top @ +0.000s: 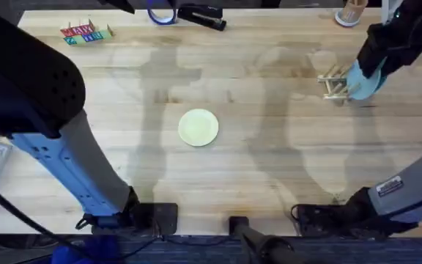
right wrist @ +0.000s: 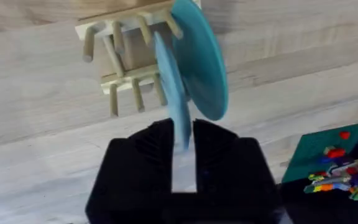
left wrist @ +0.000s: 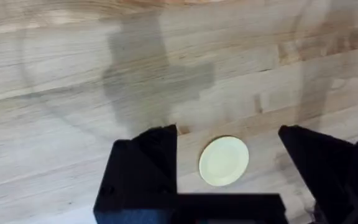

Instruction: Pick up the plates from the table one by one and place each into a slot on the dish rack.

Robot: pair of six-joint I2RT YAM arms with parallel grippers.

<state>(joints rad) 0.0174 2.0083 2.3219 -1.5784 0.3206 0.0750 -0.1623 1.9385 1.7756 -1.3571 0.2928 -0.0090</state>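
The pale yellow-cream plate [top: 198, 127] lies flat in the middle of the table [top: 269, 176]. Seen from the left wrist, that plate [left wrist: 224, 160] sits well below my open left gripper [left wrist: 227, 134], between its two black fingers and untouched. At the far right stands the small wooden dish rack [top: 333, 82]. My right gripper [top: 366, 67] is opening around the rim of the light blue plate [top: 363, 81], which stands on edge at the right end of the rack. From the right wrist, the blue plate [right wrist: 194, 62] stands tilted against the rack's [right wrist: 126, 56] end dowels, above my gripper [right wrist: 182, 134].
Coloured toy bricks [top: 86, 32], a blue tape ring [top: 161, 15] and a black tool [top: 204, 16] lie along the far edge. A pale round stand [top: 350, 13] sits at the back right. A green brick baseplate [right wrist: 334, 162] lies well away from the rack.
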